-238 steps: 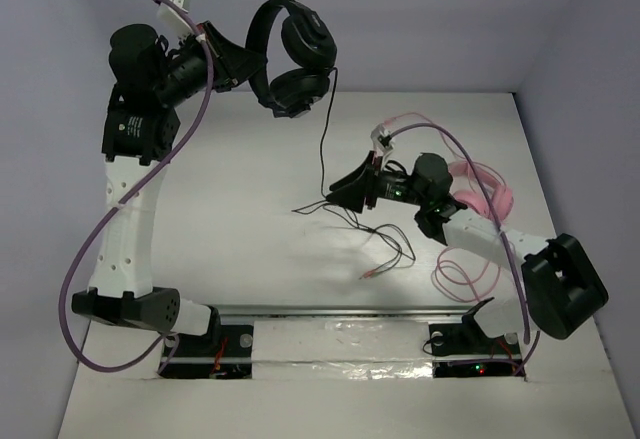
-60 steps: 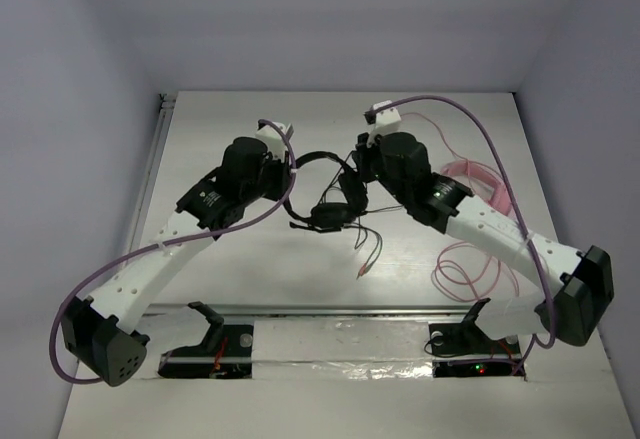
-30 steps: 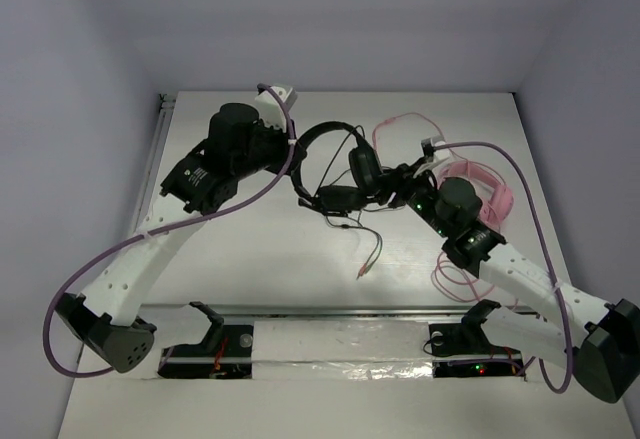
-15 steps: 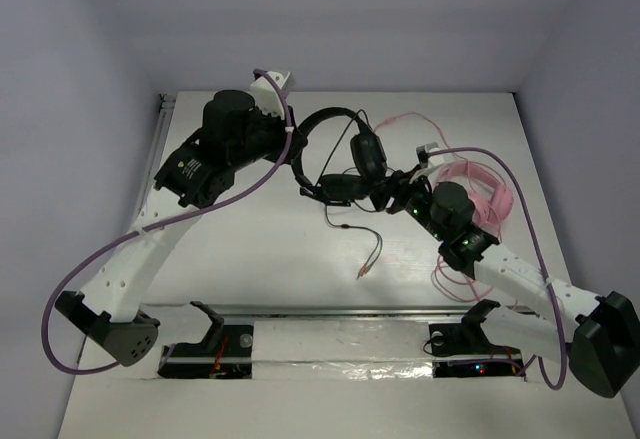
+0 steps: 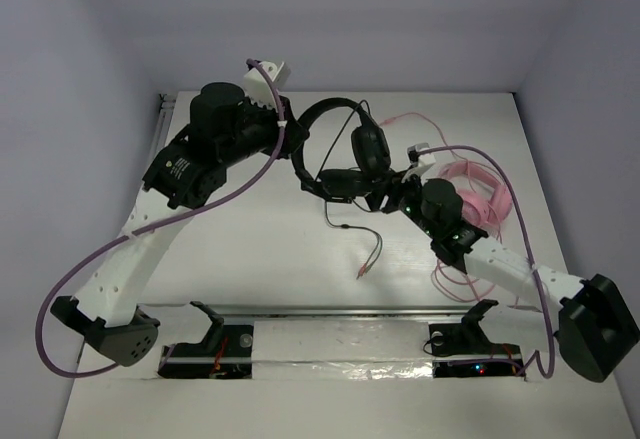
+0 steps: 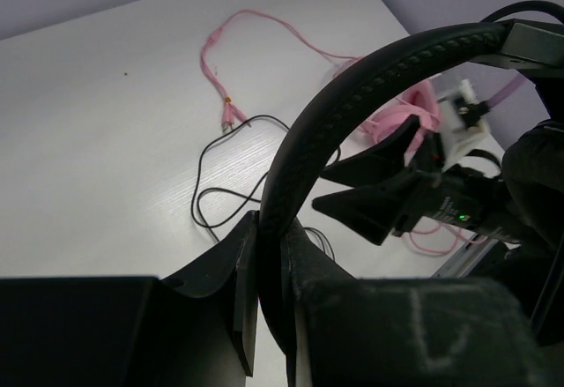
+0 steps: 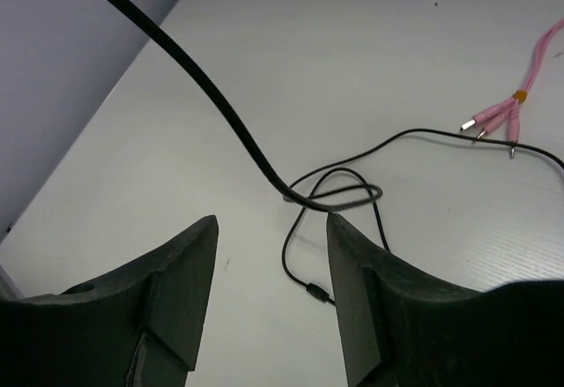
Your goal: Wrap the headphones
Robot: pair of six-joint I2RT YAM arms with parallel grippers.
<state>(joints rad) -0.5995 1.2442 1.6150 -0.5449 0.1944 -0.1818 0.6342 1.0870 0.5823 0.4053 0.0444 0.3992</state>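
Left claw [image 6: 269, 264] clamped tight on the headband of the black headphones [image 5: 368, 146], over the middle of the bench [image 5: 240, 249]; its wrist view and the top view show this pinch. Right claw [image 7: 271, 228] gapes wide, empty, with the black cable [image 7: 220, 109] crossing ahead of it; pink headphones [image 5: 482, 187] far right
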